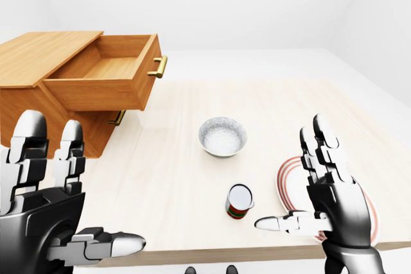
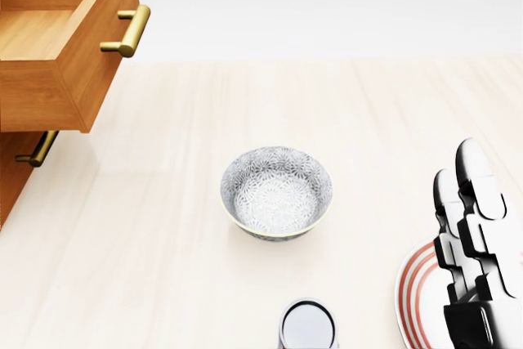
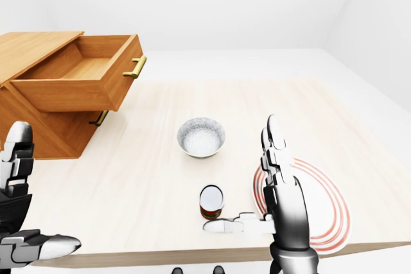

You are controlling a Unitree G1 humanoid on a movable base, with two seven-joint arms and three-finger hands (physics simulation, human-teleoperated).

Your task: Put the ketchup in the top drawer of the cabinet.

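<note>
The ketchup (image 1: 239, 201) is a small red container with a white top. It stands upright on the pale wooden table (image 1: 180, 113), near the lower edge in the left-eye view. My right hand (image 1: 292, 181) hovers open just right of it, fingers pointing up and thumb (image 1: 273, 224) reaching towards it without touching. My left hand (image 1: 90, 190) is open at the lower left, far from the ketchup. The cabinet (image 1: 38, 56) stands at the left with its top drawer (image 1: 106, 72) pulled out and showing nothing inside.
A patterned grey bowl (image 1: 222, 137) sits on the table between the ketchup and the drawer. A white plate with red rings (image 3: 331, 200) lies at the right, partly behind my right hand. The lower drawer's brass handle (image 2: 37, 150) shows under the open drawer.
</note>
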